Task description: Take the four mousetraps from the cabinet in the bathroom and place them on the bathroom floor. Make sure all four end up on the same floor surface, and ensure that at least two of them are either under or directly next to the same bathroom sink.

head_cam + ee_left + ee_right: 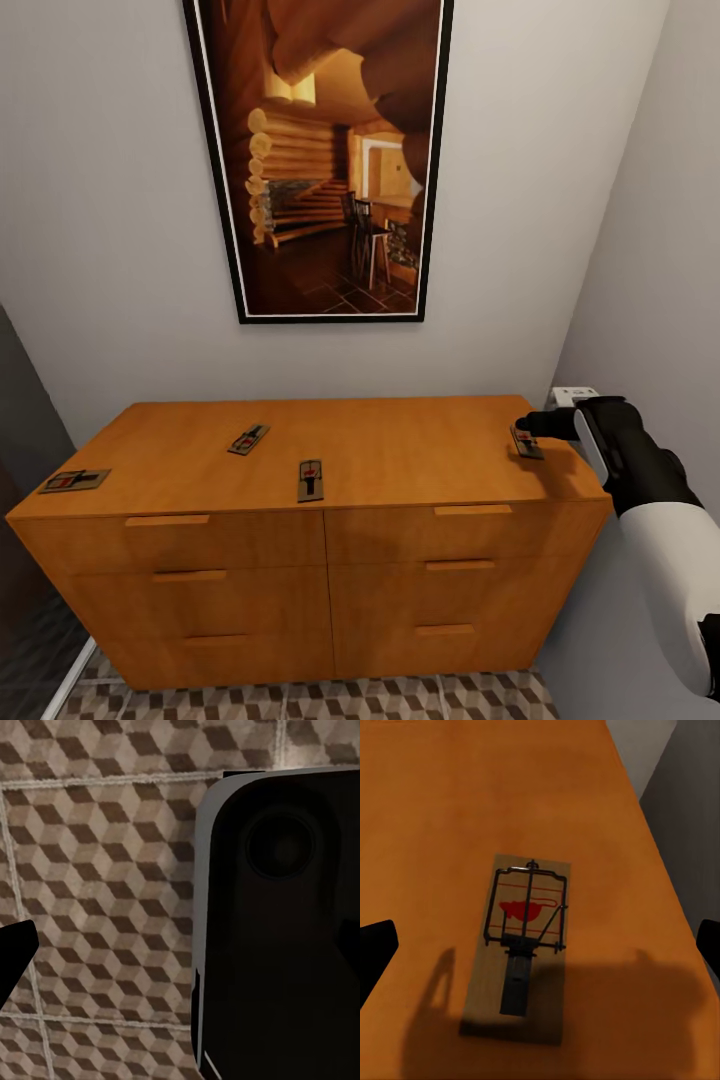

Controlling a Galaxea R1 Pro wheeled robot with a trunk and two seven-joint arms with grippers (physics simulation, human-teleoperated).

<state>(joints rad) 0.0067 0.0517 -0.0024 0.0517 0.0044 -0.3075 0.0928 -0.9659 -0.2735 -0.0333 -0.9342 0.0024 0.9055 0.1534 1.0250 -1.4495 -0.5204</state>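
Observation:
The orange-brown cabinet (400, 455) stands against the wall with several mousetraps on its top. One mousetrap (72, 480) lies at the left end, two more (249, 439) (311, 480) near the middle, and one (526, 441) at the right end. My right gripper (532, 426) hovers just over that right-end trap, open. In the right wrist view this mousetrap (521, 945) lies flat between the spread fingertips (375, 952), untouched. My left gripper (180, 967) points down at the bathroom floor (112, 870), with one finger (13, 956) far out at the frame edge. The bathroom sink is out of view.
A large framed log-cabin picture (320, 160) hangs above the cabinet. The grey side wall (660, 300) runs close along the cabinet's right end. A dark robot part (285, 922) sits beside the left gripper. Patterned tiles (300, 700) lie in front.

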